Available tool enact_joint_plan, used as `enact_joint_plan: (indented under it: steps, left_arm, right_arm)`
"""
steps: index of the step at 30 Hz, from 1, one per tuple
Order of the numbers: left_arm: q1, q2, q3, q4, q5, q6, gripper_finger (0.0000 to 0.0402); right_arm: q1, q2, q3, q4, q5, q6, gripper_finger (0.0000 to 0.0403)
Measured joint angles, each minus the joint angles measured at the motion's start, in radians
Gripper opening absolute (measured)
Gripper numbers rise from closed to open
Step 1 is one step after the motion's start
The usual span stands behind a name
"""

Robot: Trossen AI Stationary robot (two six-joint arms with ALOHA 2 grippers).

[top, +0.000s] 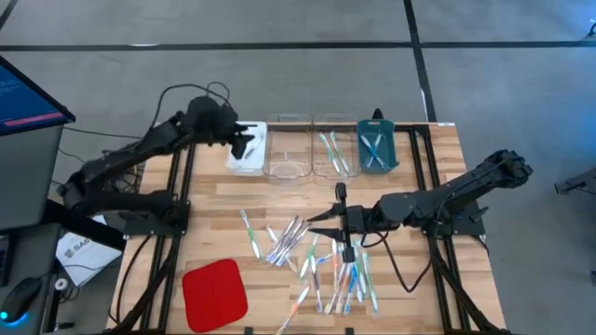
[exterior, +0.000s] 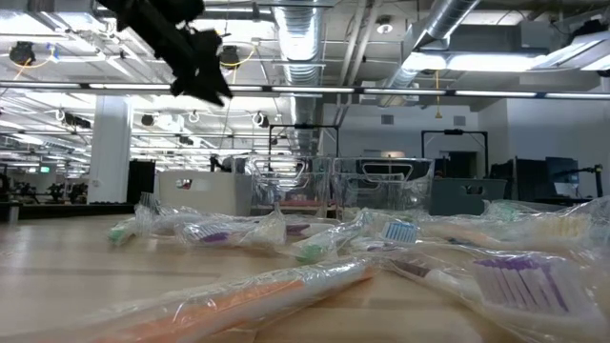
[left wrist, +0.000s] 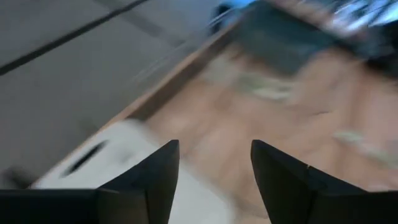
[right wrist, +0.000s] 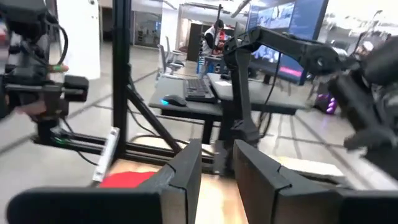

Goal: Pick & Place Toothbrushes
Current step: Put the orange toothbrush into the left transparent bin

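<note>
Left gripper [top: 248,144] is up over the white tray [top: 248,158] at the far end of the tray row, fingers [left wrist: 155,180] apart with nothing between them, which looks like a drop-off position. Right gripper [top: 343,223] sits high at the far edge of the toothbrush pile [top: 317,265], brushes well below it, likely lining up a pick. Its fingers [right wrist: 183,177] show only a narrow gap; can't tell if anything's pinched. A few brushes are already in the clear tray [top: 332,149] and teal tray [top: 375,149].

1. Left gripper [left wrist: 214,180]: two dark fingers [left wrist: 155,180], spread apart, nothing between them.
2. White tray [left wrist: 99,162] just beyond the fingers.
3. Wooden table [left wrist: 249,124] beyond the tray, blurred.
</note>
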Motion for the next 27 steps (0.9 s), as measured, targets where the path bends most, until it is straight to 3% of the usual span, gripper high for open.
enact_joint_plan:
  steps: [7, 15, 19, 27]
  left_arm:
    - [-0.200, -0.155, -0.189, 0.322, 0.162, -0.109, 0.0191]
    - [-0.439, -0.197, -0.373, 0.919, 0.250, -0.214, 0.0192]
    - [-0.508, -0.200, -0.372, 0.991, 0.304, -0.218, 0.0190]
    - [-0.541, -0.258, -0.361, 0.991, 0.521, -0.365, 0.0187]
  right_arm:
    - [0.006, 0.000, 0.000, -0.008, -0.001, 0.152, 0.0087]
    - [-0.004, 0.000, 0.001, -0.097, -0.001, 0.306, 0.0087]
    - [-0.005, 0.000, 0.001, -0.185, -0.001, 0.426, 0.0087]
    - [0.039, 0.002, 0.001, -0.483, 0.001, 0.820, 0.0087]
